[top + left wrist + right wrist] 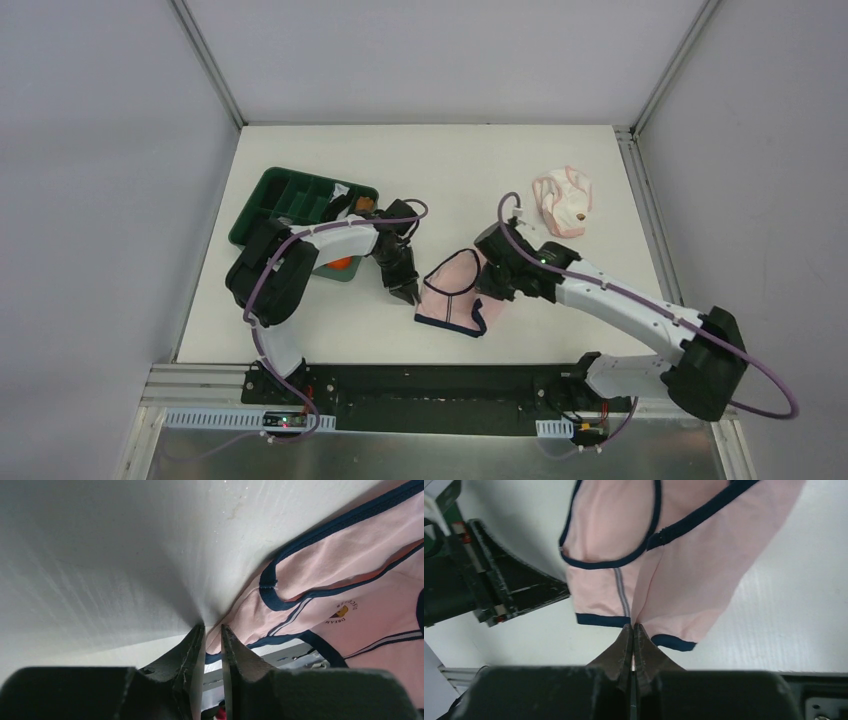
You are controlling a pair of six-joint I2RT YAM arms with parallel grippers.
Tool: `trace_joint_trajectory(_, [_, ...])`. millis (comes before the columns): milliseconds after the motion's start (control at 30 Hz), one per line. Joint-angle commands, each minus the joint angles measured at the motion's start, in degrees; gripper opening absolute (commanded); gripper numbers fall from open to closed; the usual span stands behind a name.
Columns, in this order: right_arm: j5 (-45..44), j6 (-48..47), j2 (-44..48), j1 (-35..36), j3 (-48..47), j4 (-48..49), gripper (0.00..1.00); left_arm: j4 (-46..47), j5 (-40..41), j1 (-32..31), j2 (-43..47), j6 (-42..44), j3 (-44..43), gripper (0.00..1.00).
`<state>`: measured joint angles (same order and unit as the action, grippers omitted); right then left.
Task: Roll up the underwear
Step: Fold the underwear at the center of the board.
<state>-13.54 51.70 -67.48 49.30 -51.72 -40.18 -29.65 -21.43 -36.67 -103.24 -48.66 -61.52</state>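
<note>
**Op:** Where are we on the roll?

**Eng:** Not rolling yet, by my read. You're at the folding step. The pink briefs [452,290] sit mid-table, near the front edge, between your two arms. They look loosely bunched, with one side drawn up toward the right arm, not flat.

**Op:** Grips?

**Eng:** Your right gripper [633,626] is fully closed, and its wrist view shows pink cloth pinched right at the tips, just by the navy hem. Your left gripper [212,628] has its jaws a slit apart at the opposite edge of the same briefs. The cloth runs up to the tips, but I cannot tell if any of it is inside the gap.

**Op:** Second pair?

**Eng:** The pale briefs [562,200] are crumpled toward the back right of the table [450,160], just behind the right arm. The green tray [270,200] is on the left, behind your left arm.

**Op:** Next move?

**Eng:** You need a confirmed hold on the left side first. Then carry the right edge over toward the left gripper and let it go. A roll needs a straight starting edge. If you start from a bunched one, I'd expect it to come out lopsided.

**Op:** Risk?

**Eng:** The cloth is thin and slack, so a one-sided grip will likely just drag it across the table instead of folding it.
</note>
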Motion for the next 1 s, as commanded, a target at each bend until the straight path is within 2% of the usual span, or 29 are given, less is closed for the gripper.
trace_joint_trajectory(0, [1.99, -2.39, -8.04, 3.33, -7.35, 6.97, 0.00, 1.73, -1.29, 0.02, -1.48, -1.17, 0.86, 0.19])
trace_joint_trajectory(167, [3.85, -2.36, -16.55, 6.24, -11.60, 10.27, 0.00, 2.05, -1.52, 0.10, -1.40, -1.10, 0.92, 0.19])
trace_joint_trajectory(400, [6.84, -1.58, -23.76, 7.70, -13.19, 13.95, 0.00, 2.00, -0.90, 0.18, 0.04, -1.30, 1.93, 0.18])
trace_joint_trajectory(967, [8.94, -1.28, -29.73, 9.90, -15.83, 14.70, 0.01, 1.96, -0.17, 0.44, 2.02, -1.99, 3.45, 0.18])
